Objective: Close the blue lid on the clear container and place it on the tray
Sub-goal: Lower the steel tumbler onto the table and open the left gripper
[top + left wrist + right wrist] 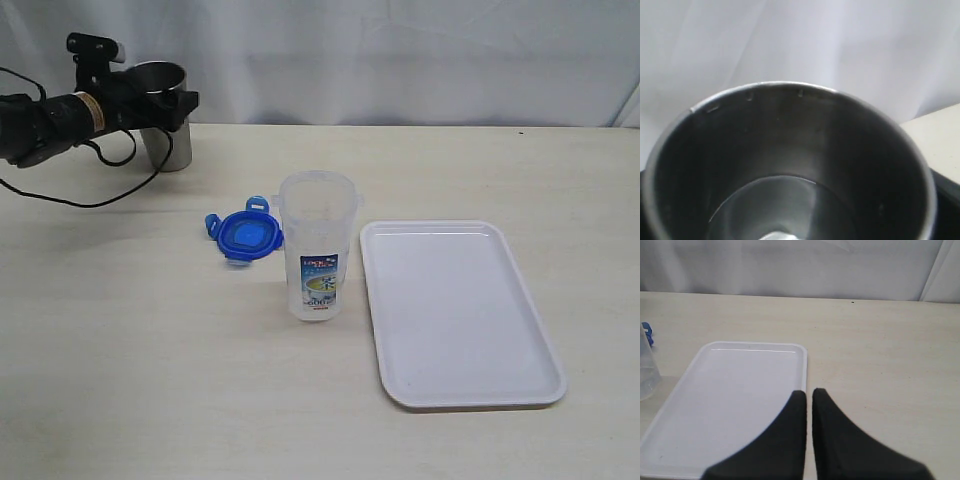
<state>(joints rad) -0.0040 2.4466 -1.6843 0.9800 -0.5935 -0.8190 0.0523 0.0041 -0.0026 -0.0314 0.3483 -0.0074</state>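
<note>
Clear container [316, 245]: upright on the table [120, 380], mouth open, nothing visible inside; printed label low on its side.
Blue lid [245, 235]: flat on the table just beside the container, on the side away from the tray, flaps splayed; touching the wall or not, cannot tell.
Tray [460, 320]: bare, lying close beside the container, not under it.
Done: nothing yet, judging by how things lie.
Left to do: lid lifted, seated on the mouth, flaps snapped down; then the closed canister carried onto the tray.
Right gripper [809, 392]: fingers pressed together, holding nothing, poised by one edge of the tray.
Left gripper [155, 95]: far back at the steel tumbler [168, 148], jaws spread wide on either side of it; clamped on it or merely straddling, cannot tell.
Tumbler contents: bare steel walls, only a pale glint at the bottom; well apart from lid and container.
</note>
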